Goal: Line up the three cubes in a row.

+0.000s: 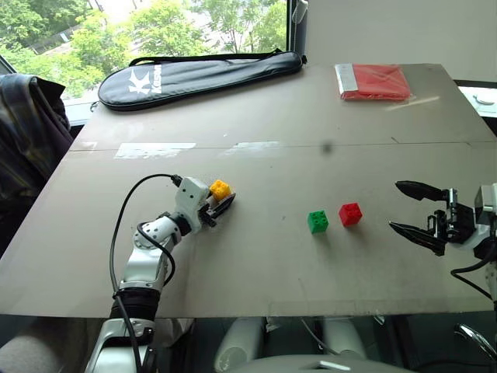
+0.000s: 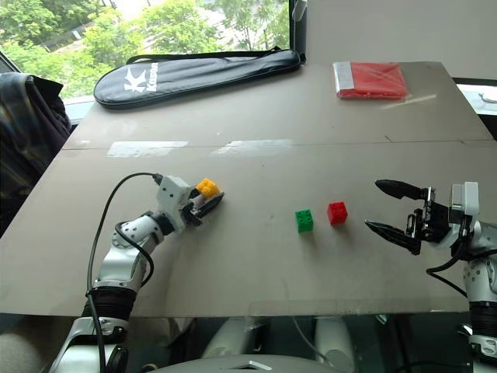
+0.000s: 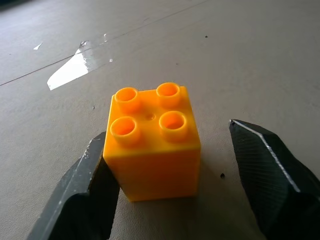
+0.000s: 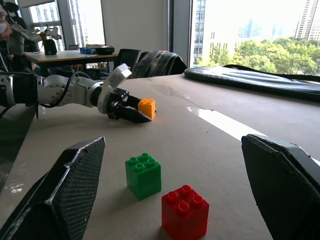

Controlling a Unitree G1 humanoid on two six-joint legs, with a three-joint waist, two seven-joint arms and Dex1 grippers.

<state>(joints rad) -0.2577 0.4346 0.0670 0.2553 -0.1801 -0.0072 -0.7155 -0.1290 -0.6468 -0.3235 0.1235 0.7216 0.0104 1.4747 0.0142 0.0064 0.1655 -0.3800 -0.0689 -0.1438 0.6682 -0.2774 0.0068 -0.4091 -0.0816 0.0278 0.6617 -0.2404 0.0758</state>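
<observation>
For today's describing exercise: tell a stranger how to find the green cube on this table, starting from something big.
Start at the long black racket bag at the table's far edge, then come toward the near side, right of centre. Two studded cubes sit close together there; the green cube is the left one, its red cube neighbour on its right. The yellow cube sits apart, at the left claw.

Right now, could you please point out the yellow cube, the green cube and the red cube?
yellow cube [image 3: 150, 145], left wrist view, front face.
green cube [image 1: 318, 222], left eye view, studded top.
red cube [image 1: 350, 214], left eye view, its middle.
</observation>
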